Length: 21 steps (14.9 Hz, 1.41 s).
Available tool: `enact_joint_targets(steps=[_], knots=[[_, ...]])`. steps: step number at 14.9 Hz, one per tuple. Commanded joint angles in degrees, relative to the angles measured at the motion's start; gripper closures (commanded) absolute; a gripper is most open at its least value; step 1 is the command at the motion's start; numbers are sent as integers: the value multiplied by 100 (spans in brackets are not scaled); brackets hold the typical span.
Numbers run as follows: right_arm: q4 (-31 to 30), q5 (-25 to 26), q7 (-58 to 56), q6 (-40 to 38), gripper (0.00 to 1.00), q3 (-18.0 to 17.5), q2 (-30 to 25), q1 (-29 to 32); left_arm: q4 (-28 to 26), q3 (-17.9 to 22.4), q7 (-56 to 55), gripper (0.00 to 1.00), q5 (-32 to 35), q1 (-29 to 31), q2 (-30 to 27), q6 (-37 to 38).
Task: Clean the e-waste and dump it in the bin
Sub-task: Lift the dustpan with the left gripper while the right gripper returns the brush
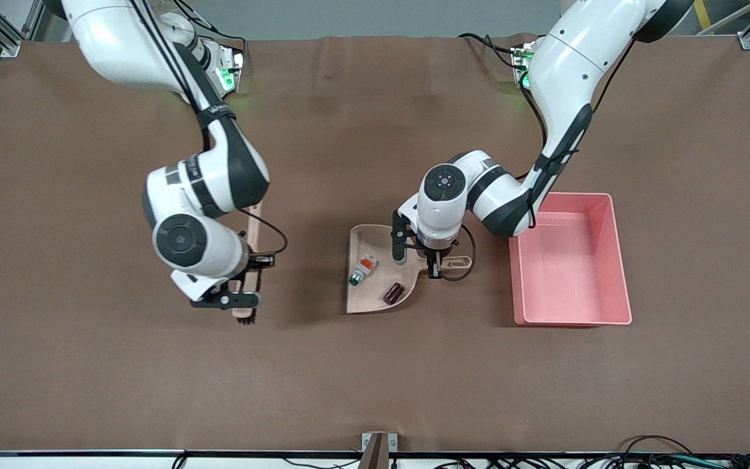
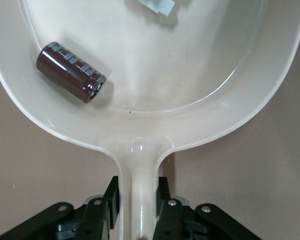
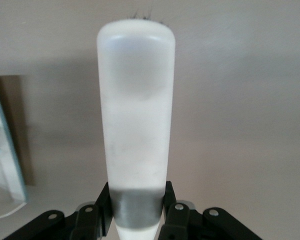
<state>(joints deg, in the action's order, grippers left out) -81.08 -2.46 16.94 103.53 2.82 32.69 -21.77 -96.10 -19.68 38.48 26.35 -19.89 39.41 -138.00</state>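
Note:
The beige dustpan (image 1: 370, 242) lies beside the pink bin (image 1: 565, 260), toward the right arm's end of the table from it. Both e-waste parts lie in the pan: the white-grey part with the green end (image 1: 362, 270) and the dark maroon block (image 1: 393, 293). My left gripper (image 1: 439, 264) is shut on the dustpan's handle (image 2: 138, 200). In the left wrist view the maroon block (image 2: 70, 72) lies in the pan (image 2: 190, 75), and an edge of the white part (image 2: 157, 6) shows. My right gripper (image 1: 235, 291) is shut on a brush (image 1: 252, 228), bristles down (image 1: 245, 318). The right wrist view shows its handle (image 3: 137, 125) clamped.
The bin's inside shows nothing in it. Brown cloth (image 1: 375, 378) covers the table. The brush is apart from the dustpan, toward the right arm's end. The pan's rim (image 3: 5, 150) shows at the edge of the right wrist view.

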Motion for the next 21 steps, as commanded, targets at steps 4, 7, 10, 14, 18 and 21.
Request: enact_joint_targets(steps=[4, 7, 10, 14, 18, 21], knots=[[-1423, -52, -1753, 709, 100, -168, -1087, 1647, -32, -229, -16, 81, -139, 117, -13, -456], [-3033, -88, -1878, 2298, 100, -142, -1608, 1982, -32, -334, -7, 83, -192, 169, -4, -465], [-4166, -1, -1931, 3407, 100, -133, -1739, 2107, -32, -554, 45, 85, -297, 354, -13, -473], [-4645, 88, -2562, 3263, 100, -133, -1960, 2666, -15, -1142, 63, 85, -297, 872, -30, -465], [-4619, 106, -3039, 3024, 100, -115, -1916, 3222, 12, -1617, 72, 86, -289, 1372, -188, -465], [-4540, 106, -3030, 3059, 100, -124, -1670, 3362, -6, -2170, 37, 86, -297, 1996, -372, -211]])
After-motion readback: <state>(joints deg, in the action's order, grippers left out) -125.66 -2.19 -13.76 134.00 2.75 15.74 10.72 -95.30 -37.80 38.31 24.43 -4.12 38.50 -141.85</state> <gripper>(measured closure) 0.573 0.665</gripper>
